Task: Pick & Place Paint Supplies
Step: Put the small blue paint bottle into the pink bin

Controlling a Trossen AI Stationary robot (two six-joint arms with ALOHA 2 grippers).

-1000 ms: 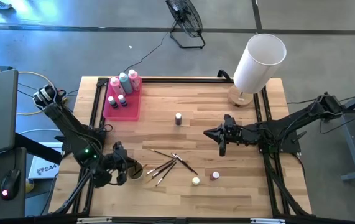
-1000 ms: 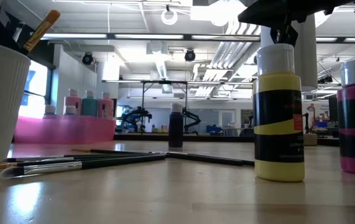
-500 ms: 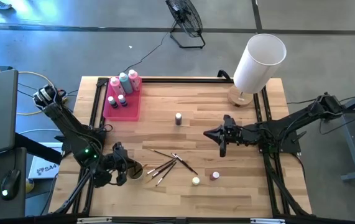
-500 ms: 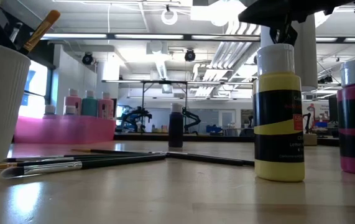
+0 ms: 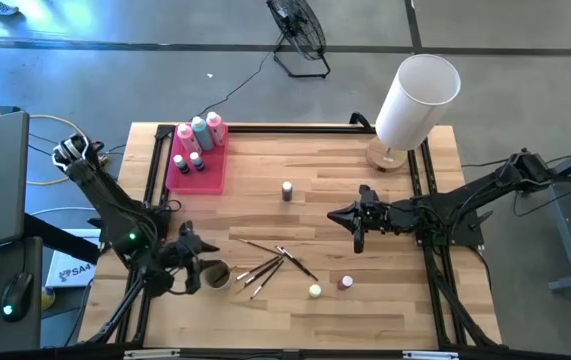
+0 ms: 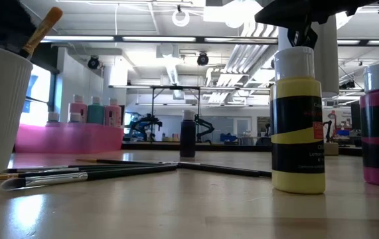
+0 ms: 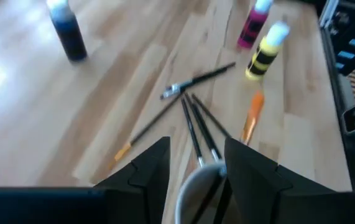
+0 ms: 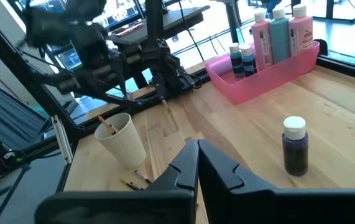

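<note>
The table is pale wood planks with a smooth, lightly shiny finish, framed by black metal rails. The pink tray looks like translucent plastic, and the white cup has a ribbed, matt wall. The yellow bottle is glossy plastic with a smooth white cap, and the brushes have dark, glossy handles with shiny metal collars.

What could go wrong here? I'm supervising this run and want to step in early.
The left gripper hovers right beside the white ribbed paper cup holding a brush; a sideways nudge might tip it. The thin dark-handled brushes lie overlapping in a fan, so a grasp may drag several. The small yellow paint bottle stands near them and could topple.
</note>
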